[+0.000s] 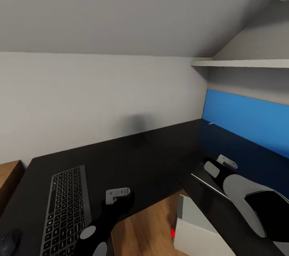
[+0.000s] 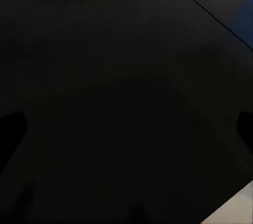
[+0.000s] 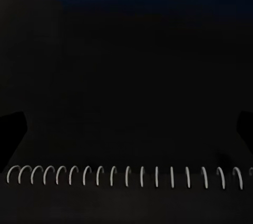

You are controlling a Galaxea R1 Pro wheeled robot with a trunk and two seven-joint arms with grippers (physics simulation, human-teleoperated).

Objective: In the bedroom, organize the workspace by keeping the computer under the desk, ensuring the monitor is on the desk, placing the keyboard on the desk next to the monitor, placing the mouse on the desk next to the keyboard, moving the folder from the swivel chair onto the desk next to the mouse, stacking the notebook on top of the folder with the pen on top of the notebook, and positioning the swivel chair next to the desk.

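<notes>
step: notebook (image 3: 126,145) onto folder | right pincer (image 1: 223,164) over spiral binding, left pincer (image 1: 119,195) beside keyboard (image 1: 66,208); openings unreadable | advice: centre on cover, lift level

matt black desk (image 1: 120,159), wire-bound notebook (image 3: 126,129)

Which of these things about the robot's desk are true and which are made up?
1. A grey flat keyboard lies on the black desk. True.
2. The blue monitor screen stands by the keyboard's left end. False: it stands at the desk's right.
3. A white spiral wire binding shows near the right gripper. True.
4. The left gripper grips the keyboard. False: it is beside it, apart.
</notes>
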